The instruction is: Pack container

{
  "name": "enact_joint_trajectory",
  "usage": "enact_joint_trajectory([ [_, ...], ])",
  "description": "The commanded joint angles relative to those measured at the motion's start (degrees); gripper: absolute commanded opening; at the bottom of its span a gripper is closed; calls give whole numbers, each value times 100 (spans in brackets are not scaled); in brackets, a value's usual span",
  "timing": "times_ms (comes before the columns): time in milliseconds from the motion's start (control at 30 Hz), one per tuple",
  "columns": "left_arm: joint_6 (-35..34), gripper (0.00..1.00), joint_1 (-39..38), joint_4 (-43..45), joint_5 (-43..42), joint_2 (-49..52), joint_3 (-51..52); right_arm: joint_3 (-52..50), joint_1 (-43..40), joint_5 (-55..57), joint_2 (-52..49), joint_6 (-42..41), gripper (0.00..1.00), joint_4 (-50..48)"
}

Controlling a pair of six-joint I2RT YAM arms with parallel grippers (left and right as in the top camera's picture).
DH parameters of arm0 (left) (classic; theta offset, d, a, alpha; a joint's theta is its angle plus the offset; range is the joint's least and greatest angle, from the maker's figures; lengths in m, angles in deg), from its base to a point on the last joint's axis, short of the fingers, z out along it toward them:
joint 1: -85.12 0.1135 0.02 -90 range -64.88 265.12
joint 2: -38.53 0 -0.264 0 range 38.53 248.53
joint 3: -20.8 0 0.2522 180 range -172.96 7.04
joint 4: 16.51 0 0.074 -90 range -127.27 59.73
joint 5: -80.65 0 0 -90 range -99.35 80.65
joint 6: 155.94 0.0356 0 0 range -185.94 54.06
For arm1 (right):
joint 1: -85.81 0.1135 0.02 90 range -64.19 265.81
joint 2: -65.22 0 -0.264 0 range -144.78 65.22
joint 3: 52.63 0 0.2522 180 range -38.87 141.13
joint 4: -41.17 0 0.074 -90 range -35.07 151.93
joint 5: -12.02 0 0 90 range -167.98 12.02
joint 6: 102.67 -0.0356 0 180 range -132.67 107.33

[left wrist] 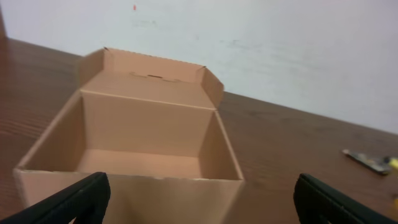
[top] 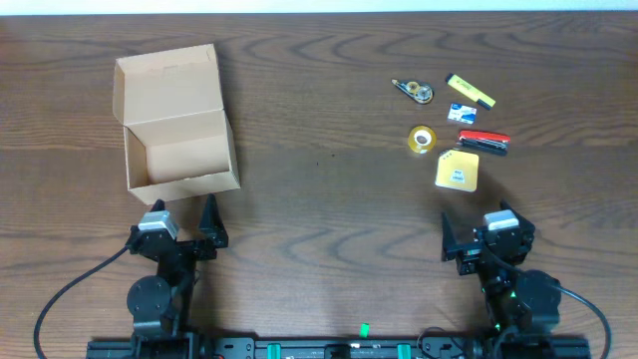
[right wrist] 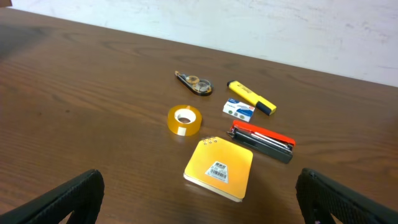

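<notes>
**A:** Start the list. Item one?

**B:** Container [top: 179, 125], one. Plain tan cardboard box, standing on the dark wood table [top: 329, 209] on the left arm's side. The hinged lid [top: 167, 82] is thrown back on the far side, the top is open, and the bare cardboard floor shows inside.

**A:** Grippers?

**B:** Left gripper [top: 182, 211], one. It sits on the near side of the container, just short of the front wall and not touching it. The fingers [left wrist: 74, 199] are spread wide apart with nothing between them. In its wrist view the container's open mouth sits between the two tips.

Right gripper [top: 477, 227], one. It is well apart from the container, far off to its right and nearer the table's front edge. The fingers [right wrist: 68, 199] are likewise wide apart and carry nothing.

**A:** Loose goods?

**B:** Six pieces in one cluster, far to the right of the container, none touching it.
- Correction-tape dispenser [top: 413, 91] and yellow highlighter [top: 470, 91], about level with the container's lid.
- Small blue-and-white packet [top: 461, 113], just on the near side of the highlighter. The print is too small to read.
- Roll of yellow tape [top: 422, 140], lying flat, and red-and-black stapler [top: 483, 141], both about level with the container's open body.
- Yellow pad [top: 458, 171] with a small white label, about level with the container's front wall. It is the piece closest to the right gripper.
</notes>
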Motion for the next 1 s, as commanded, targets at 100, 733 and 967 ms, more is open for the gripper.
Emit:
enact_joint_trajectory([
  [100, -221, 96, 35, -291, -573, -22, -212, -20, -48, -24, 33, 63, 99, 7],
  [733, 1080, 95, 33, -1786, 614, 4033, -4061, -17, -48, -24, 33, 61, 99, 7],
  [967, 1346, 95, -127, -2570, 647, 5982, -5707, -17, -48, -24, 33, 63, 99, 7],
])
